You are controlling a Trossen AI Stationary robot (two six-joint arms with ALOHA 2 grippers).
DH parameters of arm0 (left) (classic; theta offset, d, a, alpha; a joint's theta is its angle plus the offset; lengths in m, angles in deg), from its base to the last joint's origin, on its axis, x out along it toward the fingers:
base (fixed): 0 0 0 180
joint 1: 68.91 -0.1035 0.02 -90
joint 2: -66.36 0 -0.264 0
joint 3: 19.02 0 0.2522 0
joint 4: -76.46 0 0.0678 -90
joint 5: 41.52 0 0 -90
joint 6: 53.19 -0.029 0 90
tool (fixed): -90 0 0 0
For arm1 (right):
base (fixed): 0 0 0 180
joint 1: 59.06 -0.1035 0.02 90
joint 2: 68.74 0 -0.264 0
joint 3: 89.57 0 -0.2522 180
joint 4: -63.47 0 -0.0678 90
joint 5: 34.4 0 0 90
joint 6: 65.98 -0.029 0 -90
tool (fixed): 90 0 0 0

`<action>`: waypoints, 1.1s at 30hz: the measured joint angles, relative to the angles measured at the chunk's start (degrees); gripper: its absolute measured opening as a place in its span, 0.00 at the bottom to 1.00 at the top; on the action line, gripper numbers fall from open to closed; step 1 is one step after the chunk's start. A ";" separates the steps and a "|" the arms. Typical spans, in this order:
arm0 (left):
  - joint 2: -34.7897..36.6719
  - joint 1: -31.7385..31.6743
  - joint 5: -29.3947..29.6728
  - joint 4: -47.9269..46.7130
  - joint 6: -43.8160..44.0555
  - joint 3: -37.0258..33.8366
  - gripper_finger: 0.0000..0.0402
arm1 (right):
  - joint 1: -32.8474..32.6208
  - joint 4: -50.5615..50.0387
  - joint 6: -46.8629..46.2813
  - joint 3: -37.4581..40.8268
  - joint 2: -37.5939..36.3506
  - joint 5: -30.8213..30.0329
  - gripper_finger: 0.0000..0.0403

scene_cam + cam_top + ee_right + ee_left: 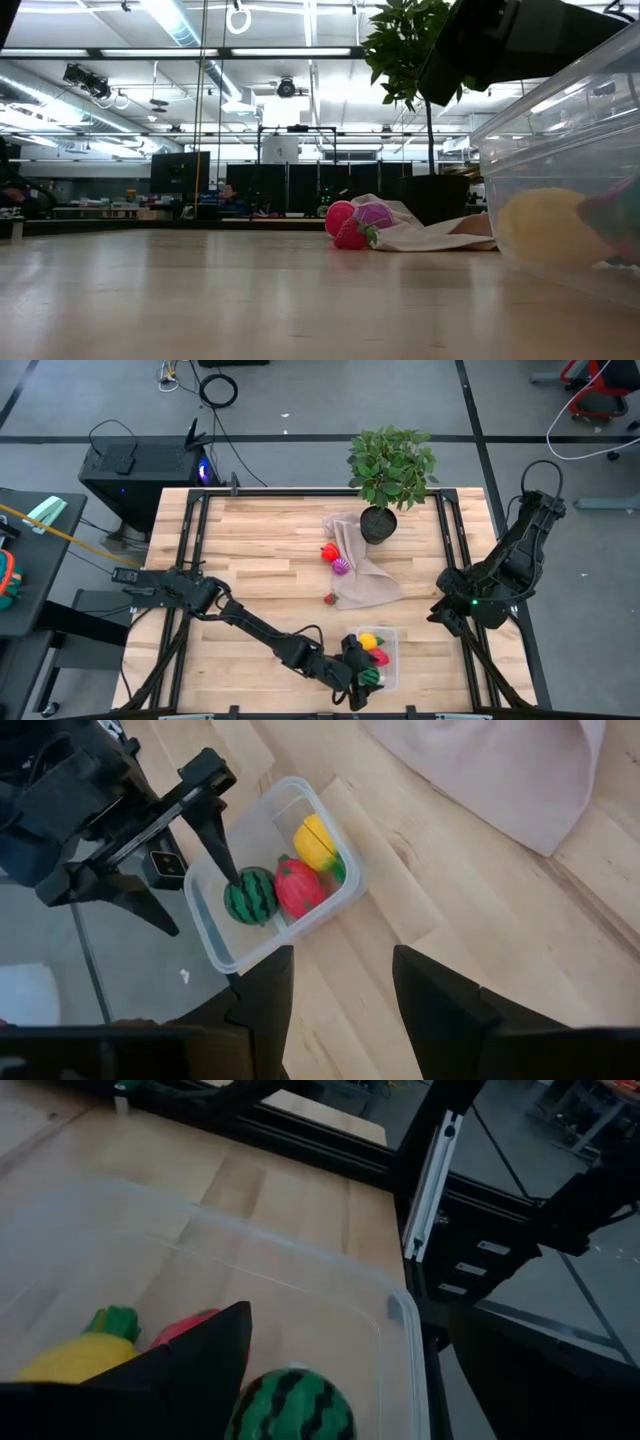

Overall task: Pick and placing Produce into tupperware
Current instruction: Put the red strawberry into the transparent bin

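Observation:
The clear tupperware (388,638) (330,820) sits near the table's near edge. It holds a yellow piece (315,842), a red one (297,888) and a striped green watermelon (250,897) (290,1405). My left gripper (203,905) (358,678) hangs open over the container's near end, one finger (222,845) by the watermelon and the other outside the wall. A red fruit (328,552) and a magenta one (340,567) lie on the beige cloth (365,580). A small strawberry (329,598) lies on the wood at its edge. My right gripper (340,1010) is open, raised by the right edge. My left gripper comes from above, slanting down. Whether its fingertip touches the watermelon, I cannot tell. The watermelon rests on the container's floor against the red piece.
A potted plant (390,470) stands at the far edge, its pot (378,525) on the cloth's far corner. Black frame rails (190,550) run along the table's sides. Bare wood (260,550) lies left of the cloth.

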 joint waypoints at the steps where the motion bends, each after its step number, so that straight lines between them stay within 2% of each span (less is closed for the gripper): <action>1: 0.26 -0.02 0.08 0.05 -0.52 0.01 0.85 | 0.00 -0.01 0.00 0.01 0.01 -0.20 0.44; 5: 3.87 -0.02 5.31 0.79 -3.86 0.15 0.80 | 0.00 -0.02 -0.14 0.00 0.01 -1.46 0.44; 8: 7.52 0.08 11.44 -2.85 -7.41 0.29 0.76 | 0.02 -0.04 -0.09 0.01 0.01 -1.96 0.44; 13: 13.87 0.42 22.99 -20.16 -4.32 0.14 0.70 | 0.00 -0.10 0.07 0.00 0.01 -2.10 0.44; 17: 19.05 0.23 30.39 -40.42 9.63 0.20 0.66 | 0.02 -0.11 0.46 0.01 0.01 -3.17 0.44; 22: 22.80 -0.45 31.28 -69.60 33.42 0.17 0.66 | 0.06 -0.09 1.62 0.01 0.01 -5.90 0.44; 26: 25.21 -0.29 30.83 -84.40 43.21 -0.47 0.67 | 0.05 -0.29 2.74 0.01 0.01 -8.77 0.44; 30: 31.56 -0.70 27.05 -83.24 46.26 -7.88 0.68 | 0.07 -0.31 3.40 0.01 0.00 -11.70 0.44; 33: 38.79 -0.55 26.48 -73.58 48.15 -18.08 0.67 | 0.07 -0.31 3.52 0.00 0.01 -12.60 0.44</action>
